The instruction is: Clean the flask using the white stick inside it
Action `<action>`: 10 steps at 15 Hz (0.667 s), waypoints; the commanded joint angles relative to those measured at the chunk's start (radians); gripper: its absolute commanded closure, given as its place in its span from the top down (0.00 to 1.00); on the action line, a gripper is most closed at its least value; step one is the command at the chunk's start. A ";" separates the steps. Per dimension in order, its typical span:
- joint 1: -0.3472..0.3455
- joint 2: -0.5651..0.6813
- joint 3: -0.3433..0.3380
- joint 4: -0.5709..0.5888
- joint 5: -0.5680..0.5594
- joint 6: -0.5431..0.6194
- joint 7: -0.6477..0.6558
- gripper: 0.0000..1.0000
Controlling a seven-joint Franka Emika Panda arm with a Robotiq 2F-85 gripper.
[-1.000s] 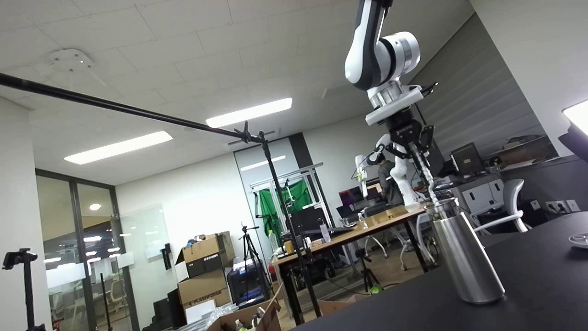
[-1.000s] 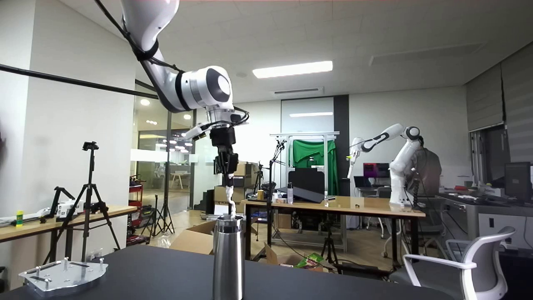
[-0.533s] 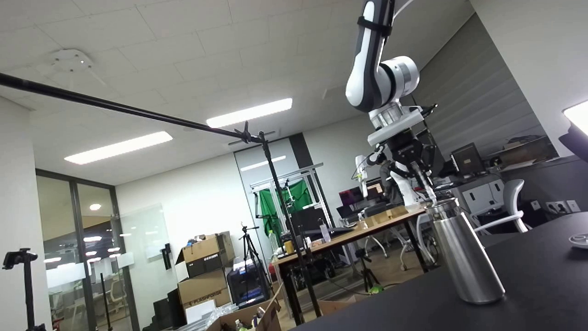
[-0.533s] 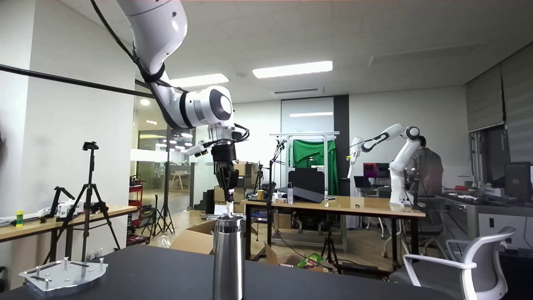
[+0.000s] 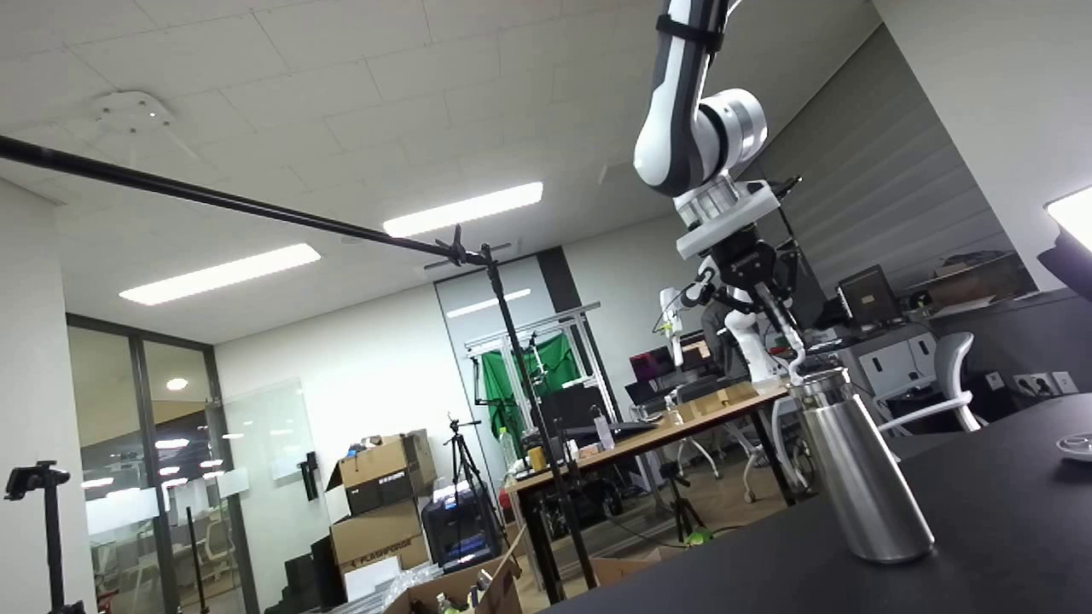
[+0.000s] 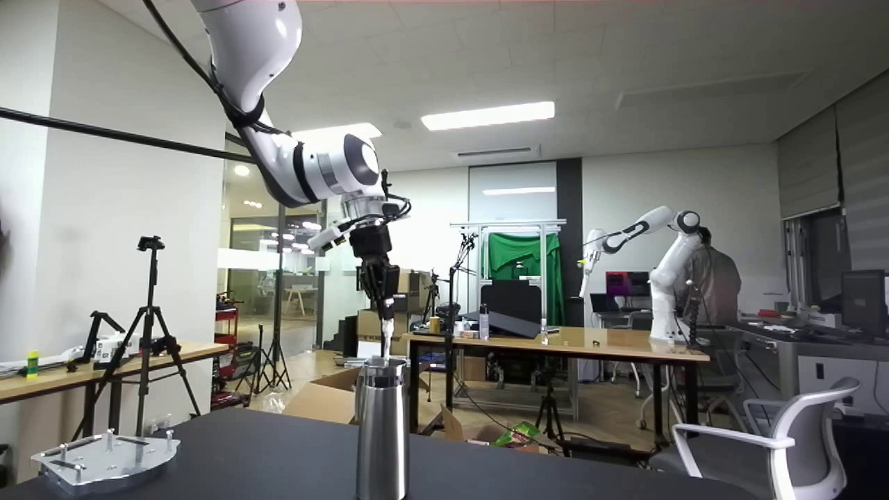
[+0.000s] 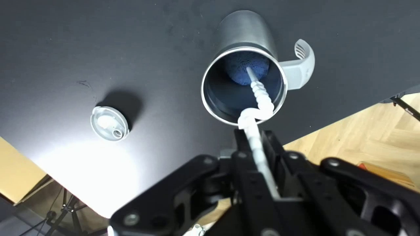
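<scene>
The flask (image 5: 866, 482) stands on the dark table in both exterior views (image 6: 383, 441). In the wrist view I look into the open mouth of the flask (image 7: 244, 31), with its pale handle on the right. The white stick (image 7: 261, 96) has a lumpy, kinked shaft and a blue sponge head (image 7: 241, 68) inside the flask. My gripper (image 7: 255, 139) is shut on the upper part of the white stick. In both exterior views the gripper (image 5: 778, 300) (image 6: 386, 304) is above the flask mouth, and the stick (image 6: 387, 339) slants down into it.
A whitish lid (image 7: 110, 124) lies on the dark table (image 7: 157, 82) left of the flask in the wrist view. A metal plate with posts (image 6: 107, 462) lies on the table. The table edge is close to the handle side. A white chair (image 6: 809, 437) stands beyond.
My gripper lowered the stick deeper into the flask by half a second ago. It has since risen part way, with more stick showing. The flask has shifted very slightly.
</scene>
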State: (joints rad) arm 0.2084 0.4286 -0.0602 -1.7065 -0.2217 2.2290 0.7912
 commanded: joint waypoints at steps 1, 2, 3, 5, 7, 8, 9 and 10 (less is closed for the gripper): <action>0.033 -0.095 -0.004 -0.042 -0.050 -0.027 0.051 0.04; 0.038 -0.120 0.001 -0.050 -0.059 -0.033 0.057 0.04; 0.041 -0.143 0.008 -0.056 -0.065 -0.042 0.054 0.04; 0.045 -0.192 0.020 -0.070 -0.076 -0.058 0.057 0.04; 0.041 -0.236 0.034 -0.082 -0.086 -0.067 0.057 0.04; 0.036 -0.254 0.041 -0.087 -0.085 -0.070 0.058 0.04; 0.028 -0.266 0.047 -0.090 -0.078 -0.072 0.053 0.04; 0.021 -0.277 0.052 -0.094 -0.072 -0.071 0.051 0.04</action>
State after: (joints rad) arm 0.2530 0.2134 -0.0302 -1.7581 -0.2814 2.1636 0.8108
